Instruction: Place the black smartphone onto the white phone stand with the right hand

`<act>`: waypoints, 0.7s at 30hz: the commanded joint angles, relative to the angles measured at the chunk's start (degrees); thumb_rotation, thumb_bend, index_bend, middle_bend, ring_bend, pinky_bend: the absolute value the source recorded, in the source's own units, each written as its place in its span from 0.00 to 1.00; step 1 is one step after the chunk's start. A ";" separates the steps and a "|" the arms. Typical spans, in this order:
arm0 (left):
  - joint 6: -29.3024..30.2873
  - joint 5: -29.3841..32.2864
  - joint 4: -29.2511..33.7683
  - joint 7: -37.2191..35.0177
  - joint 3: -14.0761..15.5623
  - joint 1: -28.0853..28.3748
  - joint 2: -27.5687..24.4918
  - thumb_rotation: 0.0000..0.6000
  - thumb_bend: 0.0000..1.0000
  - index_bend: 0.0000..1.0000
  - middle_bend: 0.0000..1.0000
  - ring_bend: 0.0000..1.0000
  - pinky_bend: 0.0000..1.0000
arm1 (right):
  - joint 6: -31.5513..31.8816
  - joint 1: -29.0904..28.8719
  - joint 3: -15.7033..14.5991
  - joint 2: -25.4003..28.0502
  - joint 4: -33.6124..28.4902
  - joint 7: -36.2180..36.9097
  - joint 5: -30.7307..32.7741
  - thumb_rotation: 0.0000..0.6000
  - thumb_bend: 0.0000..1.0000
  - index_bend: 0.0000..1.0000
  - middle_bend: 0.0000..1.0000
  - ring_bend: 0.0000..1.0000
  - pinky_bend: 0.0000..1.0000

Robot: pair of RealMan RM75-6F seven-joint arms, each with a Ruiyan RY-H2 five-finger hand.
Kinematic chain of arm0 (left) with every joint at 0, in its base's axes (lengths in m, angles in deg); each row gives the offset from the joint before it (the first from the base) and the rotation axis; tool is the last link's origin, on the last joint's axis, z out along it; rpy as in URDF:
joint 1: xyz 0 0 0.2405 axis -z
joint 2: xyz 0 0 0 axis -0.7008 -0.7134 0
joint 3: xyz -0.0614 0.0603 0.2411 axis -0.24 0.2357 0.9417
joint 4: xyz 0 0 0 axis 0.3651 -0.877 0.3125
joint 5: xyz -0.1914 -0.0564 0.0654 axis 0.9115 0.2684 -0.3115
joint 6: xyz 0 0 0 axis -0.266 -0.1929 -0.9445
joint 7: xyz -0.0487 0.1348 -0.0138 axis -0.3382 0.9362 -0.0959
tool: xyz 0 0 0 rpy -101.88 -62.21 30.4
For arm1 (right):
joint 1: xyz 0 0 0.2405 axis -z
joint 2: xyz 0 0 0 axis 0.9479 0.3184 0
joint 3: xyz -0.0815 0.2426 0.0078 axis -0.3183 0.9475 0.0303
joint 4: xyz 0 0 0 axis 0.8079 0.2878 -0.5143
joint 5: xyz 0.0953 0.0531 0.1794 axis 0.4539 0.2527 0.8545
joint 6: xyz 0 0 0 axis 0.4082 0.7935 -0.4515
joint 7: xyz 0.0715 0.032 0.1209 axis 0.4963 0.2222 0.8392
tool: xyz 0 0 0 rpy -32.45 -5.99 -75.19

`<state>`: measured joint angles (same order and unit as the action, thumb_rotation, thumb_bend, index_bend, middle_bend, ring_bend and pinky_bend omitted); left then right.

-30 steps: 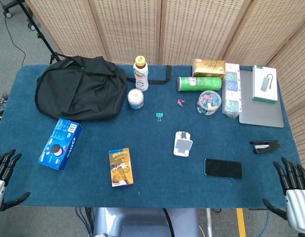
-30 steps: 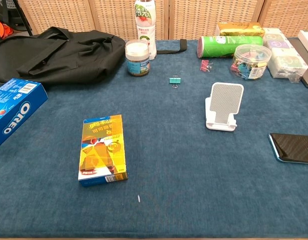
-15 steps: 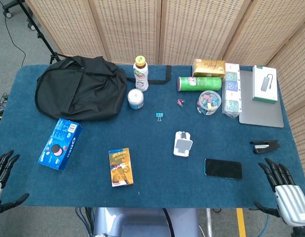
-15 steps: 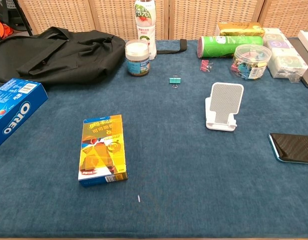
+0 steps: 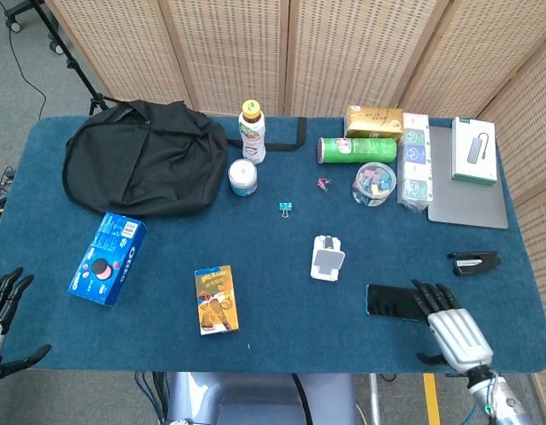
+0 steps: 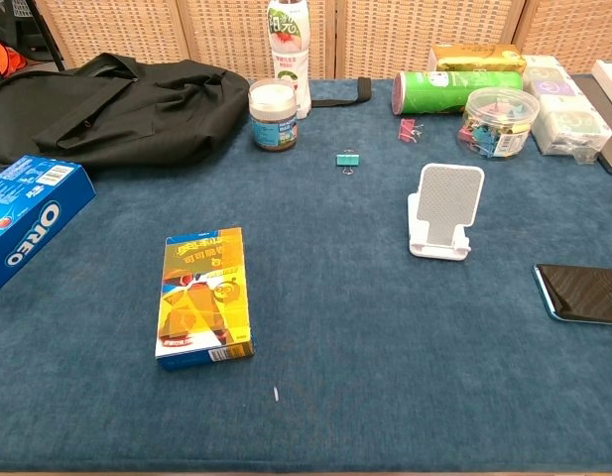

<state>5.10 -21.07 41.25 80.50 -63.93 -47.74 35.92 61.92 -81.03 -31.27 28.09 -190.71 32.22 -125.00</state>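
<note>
The black smartphone (image 5: 392, 301) lies flat on the blue table cloth near the front right; the chest view shows its left end (image 6: 583, 294) at the right edge. The white phone stand (image 5: 326, 258) stands upright left of and behind it, also seen in the chest view as the white phone stand (image 6: 442, 224). My right hand (image 5: 453, 329) is open with fingers spread, and its fingertips (image 5: 426, 291) reach over the phone's right end. My left hand (image 5: 2, 305) hangs open off the table's front left corner. Neither hand shows in the chest view.
A yellow snack box (image 5: 216, 299) and a blue Oreo box (image 5: 107, 258) lie at front left. A black bag (image 5: 144, 166), bottle (image 5: 252, 131), jar (image 5: 243, 177), green can (image 5: 357, 149), clip tub (image 5: 374, 183) and laptop (image 5: 466, 177) line the back. A black stapler (image 5: 472, 261) sits right of the phone.
My right hand has moved left and forward from beyond the table's right front corner until its fingertips are over the phone's right end. The phone and stand have not moved.
</note>
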 commanded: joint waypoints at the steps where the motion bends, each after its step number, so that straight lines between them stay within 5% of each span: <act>1: -0.36 0.32 0.15 -0.07 -0.11 0.16 -0.13 1.00 0.00 0.00 0.00 0.00 0.00 | -3.56 -3.56 2.66 -5.44 1.96 -4.64 5.74 1.00 0.00 0.04 0.01 0.00 0.00; 21: -1.63 1.82 0.74 0.88 -0.56 0.58 0.10 1.00 0.00 0.00 0.00 0.00 0.00 | -5.21 -8.49 3.91 -16.08 11.87 -12.96 16.23 1.00 0.00 0.19 0.21 0.17 0.17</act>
<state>3.48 -19.26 41.99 81.37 -64.49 -47.16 36.01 56.60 -89.32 -27.30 12.46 -179.44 19.08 -109.14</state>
